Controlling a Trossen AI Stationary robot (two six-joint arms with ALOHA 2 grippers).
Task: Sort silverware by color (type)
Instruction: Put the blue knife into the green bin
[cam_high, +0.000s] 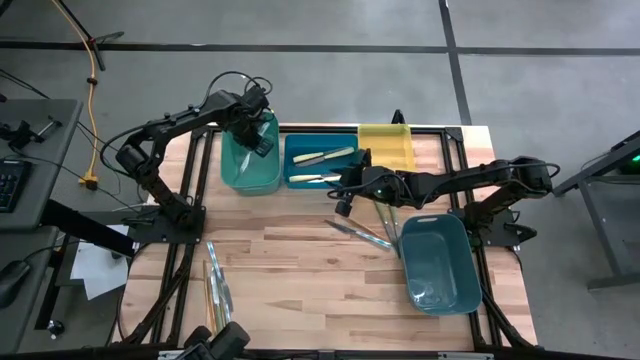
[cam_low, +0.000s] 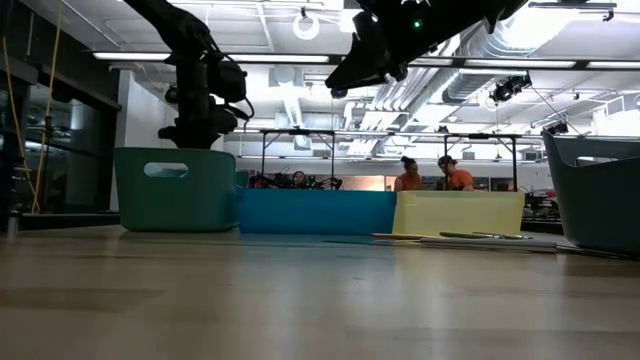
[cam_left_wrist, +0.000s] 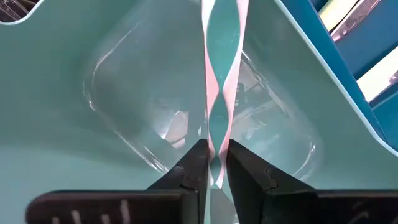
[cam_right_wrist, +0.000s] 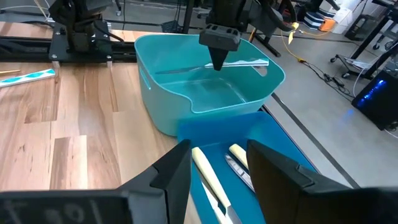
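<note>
At the far left of the high view, a few utensils (cam_high: 214, 290) lie on the bare wooden table (cam_high: 300, 280) near its lower-left corner, pointing up and down the frame.

Above them, in the upper left, the left gripper (cam_high: 260, 140) hangs over the green bin (cam_high: 250, 160). In the left wrist view its fingers (cam_left_wrist: 193, 168) sit close together with a white and green utensil handle (cam_left_wrist: 219, 93) between them; the handle runs up the middle of that frame over the bin floor. The right wrist view shows the same utensil (cam_right_wrist: 214, 66) lying level across the bin's opening under that gripper's tip. Whether the fingers are pinching the handle or only flank it cannot be told.

Right of the green bin sits the blue bin (cam_high: 320, 160), top centre, holding several pale yellow-handled utensils (cam_high: 322, 157), in two groups one above the other. The right wrist view looks down on them (cam_right_wrist: 208, 174) between that arm's own fingers.

The right gripper (cam_high: 348, 190) hovers at the lower right corner of the blue bin, its fingers (cam_right_wrist: 171, 171) spread apart and empty.

Next right is the yellow bin (cam_high: 386, 148), top centre-right. Below it, mid-frame, several more utensils (cam_high: 370, 232) lie loose on the wood beside the large teal tub (cam_high: 445, 265) at the lower right.

In the low view two people (cam_low: 430, 175) sit far back in the room, behind the yellow bin (cam_low: 458, 212).
</note>
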